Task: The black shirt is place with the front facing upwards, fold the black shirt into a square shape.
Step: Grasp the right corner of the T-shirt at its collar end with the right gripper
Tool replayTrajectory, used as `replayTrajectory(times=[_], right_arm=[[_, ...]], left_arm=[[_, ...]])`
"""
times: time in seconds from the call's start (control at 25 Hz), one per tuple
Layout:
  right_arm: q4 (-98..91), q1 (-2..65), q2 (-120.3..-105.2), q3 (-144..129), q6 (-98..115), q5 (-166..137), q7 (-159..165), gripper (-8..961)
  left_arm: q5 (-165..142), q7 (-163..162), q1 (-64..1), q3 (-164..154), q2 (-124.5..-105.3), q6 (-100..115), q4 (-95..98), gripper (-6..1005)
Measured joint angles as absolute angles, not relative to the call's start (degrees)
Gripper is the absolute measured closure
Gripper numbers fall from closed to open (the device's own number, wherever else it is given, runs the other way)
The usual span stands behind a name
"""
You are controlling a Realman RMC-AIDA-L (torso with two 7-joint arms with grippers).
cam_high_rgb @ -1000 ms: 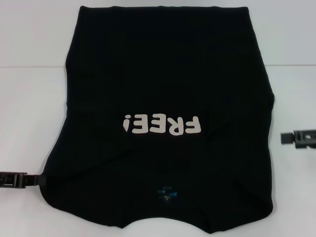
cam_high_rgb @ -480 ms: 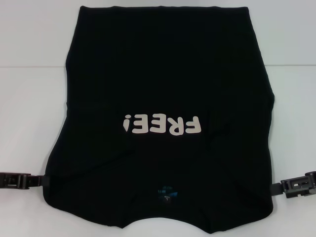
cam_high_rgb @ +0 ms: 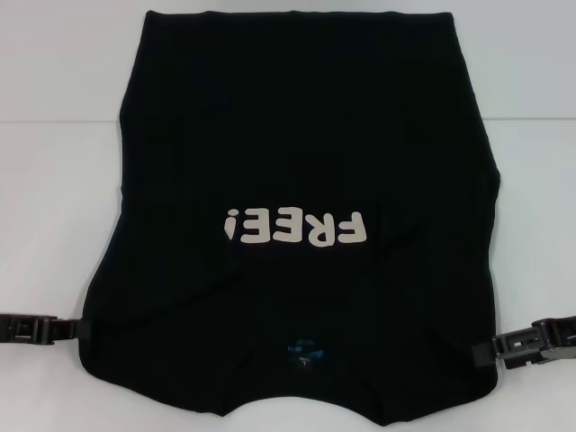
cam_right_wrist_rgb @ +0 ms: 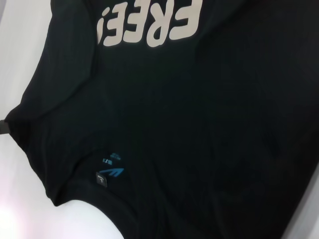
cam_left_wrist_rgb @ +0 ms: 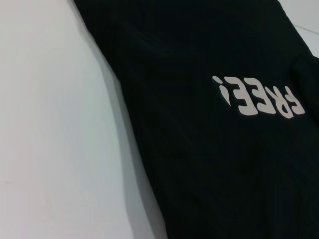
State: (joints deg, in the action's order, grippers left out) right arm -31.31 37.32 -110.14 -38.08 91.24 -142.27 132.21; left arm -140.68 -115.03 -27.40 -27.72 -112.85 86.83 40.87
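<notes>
The black shirt [cam_high_rgb: 306, 180] is seen spread flat on the white surface [cam_high_rgb: 54, 180], front side up, with its collar end nearest the robot and its hem farthest away. At the near edge, a curved neckline is visible, and just beyond it a small blue neck label [cam_high_rgb: 304, 354] is seen on the fabric.

The left gripper [cam_high_rgb: 83, 329] is positioned low at the shirt's near left corner, with its tip touching the cloth edge. Its fingers are closed on the cloth, though the tip merges with the dark fabric. The right gripper [cam_high_rgb: 490, 346] is placed at the near right edge of the shirt, at about the same depth as the left one, with its tip against the cloth. The state of its fingers cannot be told.

Farther out, the cream letters "FREE!" [cam_high_rgb: 297, 227] are printed across the middle of the shirt and are read upside down from the head view. The same lettering is shown in the left wrist view [cam_left_wrist_rgb: 258, 97] and the right wrist view [cam_right_wrist_rgb: 149, 25], and the label appears in the right wrist view [cam_right_wrist_rgb: 108, 170] too. Beyond the print, plain black fabric extends to a straight far hem.
</notes>
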Motion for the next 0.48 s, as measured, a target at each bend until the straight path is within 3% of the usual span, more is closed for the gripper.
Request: replayTrajectory(times=[0.36,0.48], right_arm=[[-31.4,38.6,-110.49,-41.2,88.8,-142.3,134.5,183],[-31.5,39.1,-110.84,-43.9,87.5,-142.3,136.0,305]], left_arm=[[-140.6,-114.8,-27.3,-27.5,-112.85,87.0,40.9,988],[-140.6,-114.8,-27.3,-27.4,-112.85,87.0,41.0,989]])
